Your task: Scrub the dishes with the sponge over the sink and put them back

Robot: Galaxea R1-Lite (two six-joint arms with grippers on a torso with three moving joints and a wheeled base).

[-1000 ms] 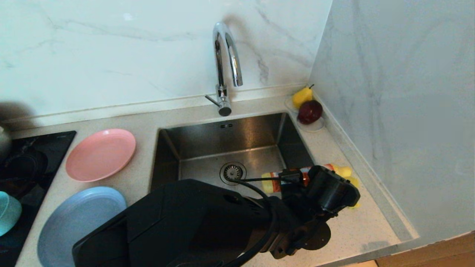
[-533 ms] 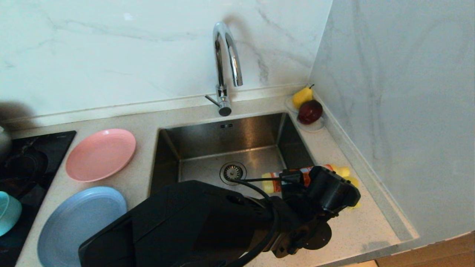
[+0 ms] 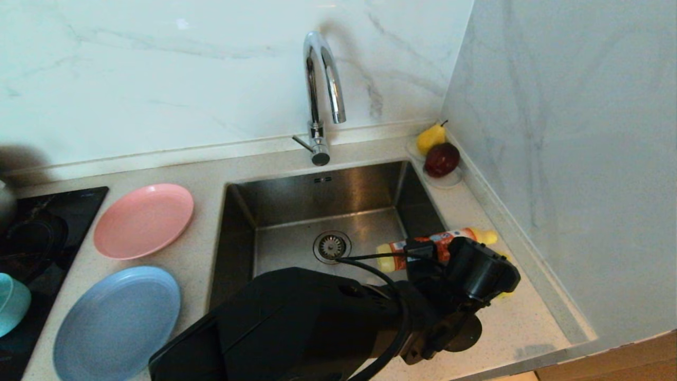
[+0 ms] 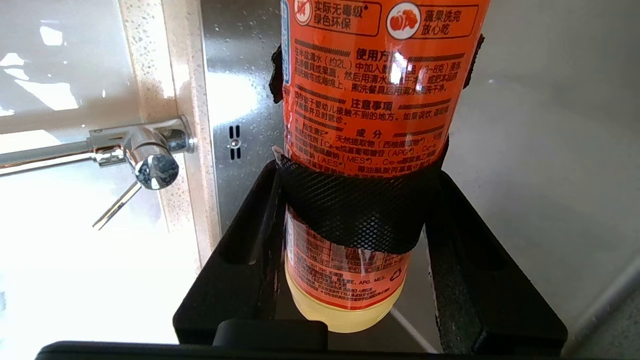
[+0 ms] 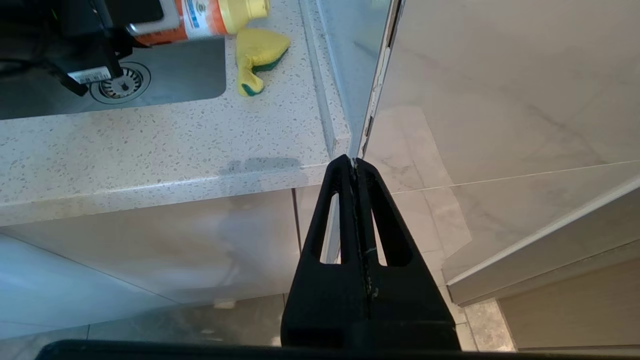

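My left gripper (image 4: 360, 175) is shut on an orange bottle (image 3: 439, 244) with a yellow cap, held lying level over the right rim of the sink (image 3: 328, 193). Its fingers press a black mesh band round the bottle (image 4: 370, 75). The yellow and green sponge (image 5: 257, 52) lies on the counter just right of the bottle; in the head view the left wrist hides nearly all of it. The pink plate (image 3: 143, 219), the light-blue plate (image 3: 116, 323) and the teal bowl (image 3: 10, 304) rest left of the sink. My right gripper (image 5: 354, 162) hangs shut and empty below the counter's front edge.
A tall chrome tap (image 3: 322, 79) stands behind the sink, whose drain (image 3: 331, 246) lies mid-floor. A white saucer (image 3: 449, 182) with a pear and a red apple sits in the back right corner. A black hob (image 3: 47, 222) is at far left. A marble wall closes the right side.
The left arm has shifted a little to the right, and the bottle in its gripper has stayed at about the same height. The plates, bowl and right arm have not moved.
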